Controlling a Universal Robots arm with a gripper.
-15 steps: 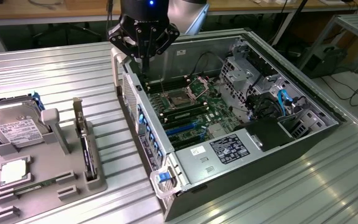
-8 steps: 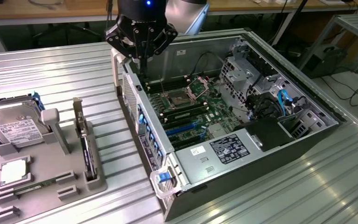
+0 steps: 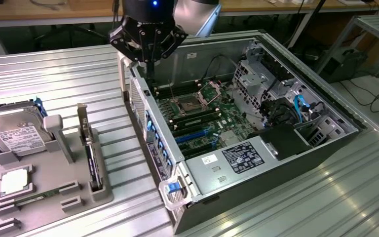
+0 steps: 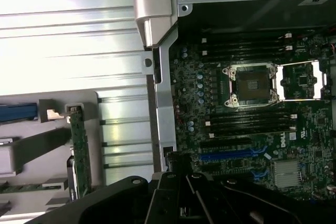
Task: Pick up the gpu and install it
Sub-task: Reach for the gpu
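The arm hangs straight down over the back wall of the open computer case (image 3: 276,53), its gripper (image 3: 148,78) pinched together and empty. The gpu (image 3: 92,160) stands on edge in the grey holder (image 3: 51,180) on the table, at the exterior view's left, well apart from the gripper.

The motherboard (image 3: 196,113) lies inside the computer case (image 3: 138,106). On the table (image 3: 64,74), to the exterior view's left of the case, sits a holder (image 3: 51,197). The gpu (image 3: 91,163) stands on edge in the holder's slot nearest the case. The hard drive (image 3: 15,131) and a chip (image 3: 15,180) sit farther from the case. The gripper (image 3: 148,69) hangs over the case's wall on that side.
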